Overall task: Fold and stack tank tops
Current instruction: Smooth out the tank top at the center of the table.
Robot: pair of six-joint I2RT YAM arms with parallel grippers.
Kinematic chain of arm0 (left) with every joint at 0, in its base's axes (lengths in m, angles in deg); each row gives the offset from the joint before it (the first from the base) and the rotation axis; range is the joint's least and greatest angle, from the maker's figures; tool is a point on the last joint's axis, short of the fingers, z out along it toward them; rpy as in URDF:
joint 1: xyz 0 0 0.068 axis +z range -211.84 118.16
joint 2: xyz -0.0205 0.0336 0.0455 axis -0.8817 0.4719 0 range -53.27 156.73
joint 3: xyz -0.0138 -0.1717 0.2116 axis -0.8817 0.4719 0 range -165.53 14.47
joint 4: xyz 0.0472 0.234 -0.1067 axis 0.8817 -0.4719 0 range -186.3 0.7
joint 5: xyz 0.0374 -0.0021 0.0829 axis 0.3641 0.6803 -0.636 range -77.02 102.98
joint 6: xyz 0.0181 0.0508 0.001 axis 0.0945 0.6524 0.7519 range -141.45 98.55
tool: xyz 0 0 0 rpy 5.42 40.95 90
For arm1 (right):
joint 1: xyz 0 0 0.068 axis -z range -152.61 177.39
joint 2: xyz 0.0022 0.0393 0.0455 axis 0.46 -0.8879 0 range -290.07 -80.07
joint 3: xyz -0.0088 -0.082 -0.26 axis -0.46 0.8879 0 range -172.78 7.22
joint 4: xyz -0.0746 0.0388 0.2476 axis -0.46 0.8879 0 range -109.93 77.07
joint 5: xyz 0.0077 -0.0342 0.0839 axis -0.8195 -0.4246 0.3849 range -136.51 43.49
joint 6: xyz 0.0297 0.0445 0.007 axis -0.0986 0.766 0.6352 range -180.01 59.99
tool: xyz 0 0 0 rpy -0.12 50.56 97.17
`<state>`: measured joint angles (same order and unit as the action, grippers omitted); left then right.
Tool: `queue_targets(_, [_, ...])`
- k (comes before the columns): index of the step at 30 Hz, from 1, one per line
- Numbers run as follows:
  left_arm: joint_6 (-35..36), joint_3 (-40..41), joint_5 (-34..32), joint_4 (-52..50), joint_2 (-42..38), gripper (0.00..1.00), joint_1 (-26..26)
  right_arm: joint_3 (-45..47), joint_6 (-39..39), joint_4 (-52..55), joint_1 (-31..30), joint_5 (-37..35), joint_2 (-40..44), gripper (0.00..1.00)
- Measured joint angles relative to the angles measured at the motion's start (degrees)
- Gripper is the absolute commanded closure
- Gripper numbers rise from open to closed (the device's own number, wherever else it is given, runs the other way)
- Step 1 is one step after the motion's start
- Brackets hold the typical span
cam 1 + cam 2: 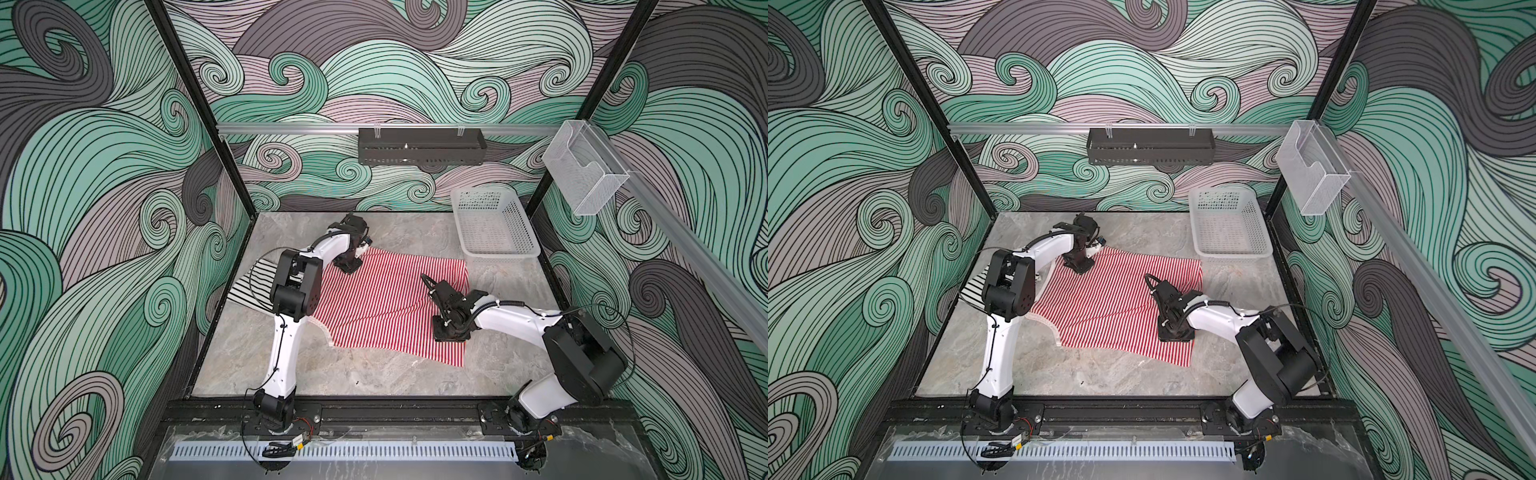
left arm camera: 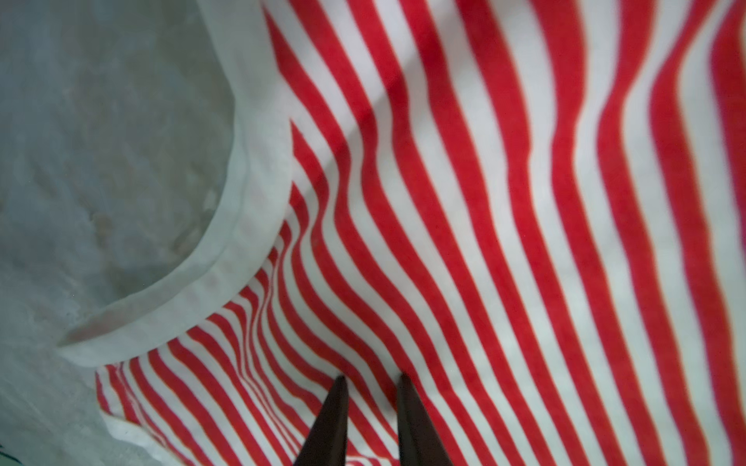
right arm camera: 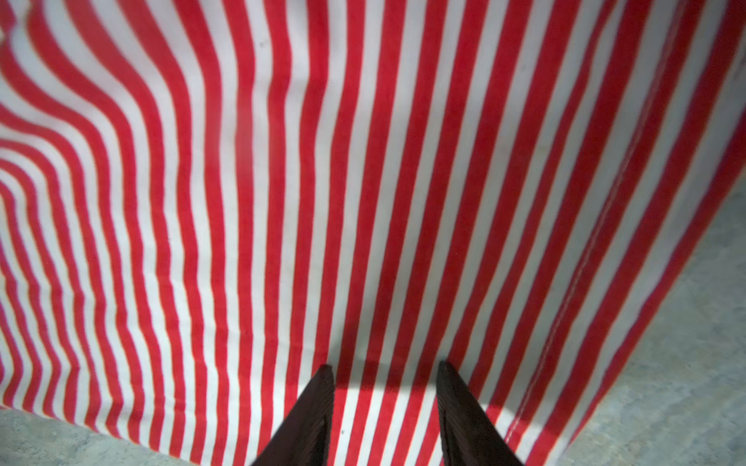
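I am looking at the table (image 1: 374, 376) from my station. The red-and-white tank top (image 1: 386, 299) is lying spread open in the middle of it, with some soft wrinkles. The black-and-white tank top (image 1: 253, 282) is lying at the left side, partly hidden under the elbow of the left arm; in both top views its edge is touching or going under the red one, and I cannot tell which. The white basket (image 1: 500, 252) is standing in the far right corner, just beside the corner of the red top.

The left gripper (image 2: 371, 378) is pointing down at the far left part of the red top, near the curved white trim (image 2: 250, 201) of an armhole. Its fingers are standing narrow, with a thin strip of striped cloth showing between them. I cannot tell whether the tips are pressing on the cloth.

The right gripper (image 3: 385, 365) is pointing down at the near right part of the same top, close to the stitched hem (image 3: 597, 226). Its fingers are standing wider apart, and flat cloth is showing between them. Nothing is being lifted.
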<state>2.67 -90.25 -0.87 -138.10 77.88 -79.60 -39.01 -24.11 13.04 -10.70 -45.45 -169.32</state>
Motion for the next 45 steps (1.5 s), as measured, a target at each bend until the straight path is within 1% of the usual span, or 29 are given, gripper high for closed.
queue_targets(3, [-0.3,3.3,-0.5,0.9,-1.9,0.77,2.4,1.1,0.4,-0.7,0.0,0.0,1.1,0.56])
queue_targets(6, [-0.4,6.9,-0.4,1.1,-4.2,0.77,3.5,1.7,0.5,-0.8,-0.1,0.0,1.6,0.56])
queue_targets(11, [-0.4,8.7,0.3,0.9,-5.3,0.76,3.1,0.1,0.2,0.6,0.9,-0.3,0.2,0.56])
queue_targets(14, [-0.3,8.5,0.4,0.5,-5.2,0.76,2.3,-0.9,-1.0,1.2,4.3,-0.1,-0.7,0.56])
queue_targets(18, [-0.2,8.4,0.6,-0.1,-5.2,0.76,-0.2,-1.6,-3.5,1.8,11.5,0.0,-1.2,0.55])
queue_targets(21, [-0.2,7.3,0.7,-0.3,-4.6,0.75,-1.7,-1.8,-5.1,2.9,14.0,0.0,-1.2,0.55])
queue_targets(27, [-0.6,2.3,-0.1,-0.9,-1.5,0.75,-2.6,-2.1,-7.2,4.0,13.4,2.5,-1.5,0.55])
queue_targets(30, [-0.9,-0.3,-0.4,-1.0,0.0,0.75,-2.6,-2.3,-7.6,4.4,12.2,3.7,-1.6,0.55])
queue_targets(35, [-1.9,-0.2,0.2,-0.4,-0.2,0.75,-2.5,-3.5,-7.8,4.8,10.7,4.7,-1.2,0.54])
queue_targets(38, [-2.3,4.7,1.2,0.7,-3.7,0.75,-2.5,-7.0,-7.9,5.4,11.5,4.1,-0.6,0.54])
queue_targets(41, [-2.4,11.2,3.0,0.9,-9.7,0.75,-2.5,-13.6,-8.5,5.4,13.1,3.5,-1.2,0.54])
queue_targets(44, [-2.2,17.0,5.7,0.8,-17.7,0.75,-2.5,-22.4,-9.4,5.0,14.8,2.8,-5.5,0.54])
queue_targets(45, [-2.1,18.8,6.9,0.8,-20.6,0.75,-2.7,-25.9,-9.7,4.6,15.4,2.7,-8.0,0.54])
